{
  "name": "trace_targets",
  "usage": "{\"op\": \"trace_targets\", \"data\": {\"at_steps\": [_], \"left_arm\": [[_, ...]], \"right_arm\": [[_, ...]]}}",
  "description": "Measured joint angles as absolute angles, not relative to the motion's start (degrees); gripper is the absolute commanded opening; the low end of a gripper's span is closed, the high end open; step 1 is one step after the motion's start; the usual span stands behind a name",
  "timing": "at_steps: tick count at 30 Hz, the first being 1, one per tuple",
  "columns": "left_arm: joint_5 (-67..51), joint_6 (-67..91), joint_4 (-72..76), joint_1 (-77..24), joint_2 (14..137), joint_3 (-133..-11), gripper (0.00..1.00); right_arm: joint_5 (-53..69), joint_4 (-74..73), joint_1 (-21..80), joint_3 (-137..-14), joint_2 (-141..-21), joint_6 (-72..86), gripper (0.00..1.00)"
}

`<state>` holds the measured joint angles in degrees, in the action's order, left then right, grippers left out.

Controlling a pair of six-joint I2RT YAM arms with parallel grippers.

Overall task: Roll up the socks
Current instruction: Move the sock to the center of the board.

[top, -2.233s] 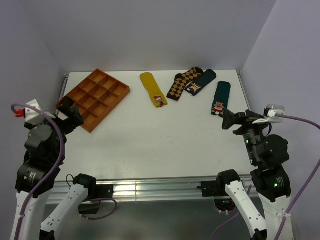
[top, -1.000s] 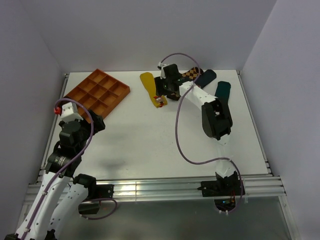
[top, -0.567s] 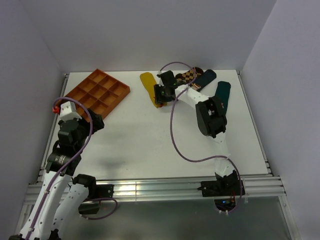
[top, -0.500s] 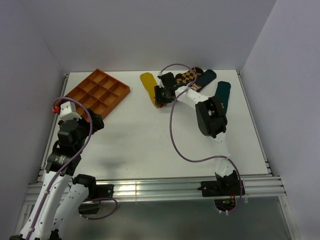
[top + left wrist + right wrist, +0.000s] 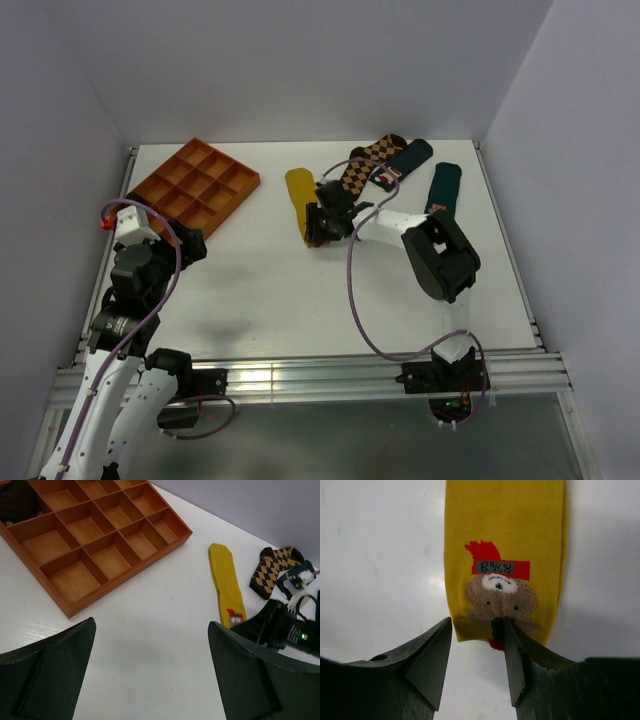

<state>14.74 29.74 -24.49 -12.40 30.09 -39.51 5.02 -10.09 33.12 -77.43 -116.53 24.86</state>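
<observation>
Yellow sock [image 5: 298,190] is lying flat, unrolled, upper centre. I am holding right gripper [image 5: 474,625] half-open at its toe, left gripper [image 5: 151,625] wide.

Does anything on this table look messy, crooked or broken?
Nothing looks broken or spilled. The brown-and-tan argyle fabric sock lies slanted against a dark fabric sock at the far edge, which looks untidy. The mustard-yellow fabric sock lies flat and straight.
</observation>
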Motion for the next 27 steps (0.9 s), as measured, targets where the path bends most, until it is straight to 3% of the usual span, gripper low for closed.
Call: {"op": "trace_targets", "data": {"at_steps": [8, 14, 27], "left_arm": [[14.41, 29.74, -24.47, -12.4, 29.65, -39.42, 1.0], [14.33, 29.74, -24.47, -12.4, 29.61, -39.42, 1.0], [14.28, 29.71, -24.49, -12.38, 29.95, -39.42, 1.0]], "right_arm": [[2.39, -8.12, 46.83, -62.72, -105.25, 36.51, 0.63], [4.1, -11.16, 54.96, -63.81, -103.85, 34.41, 0.62], [3.88, -12.43, 46.76, -79.05, -108.49, 8.97, 0.59]]}}
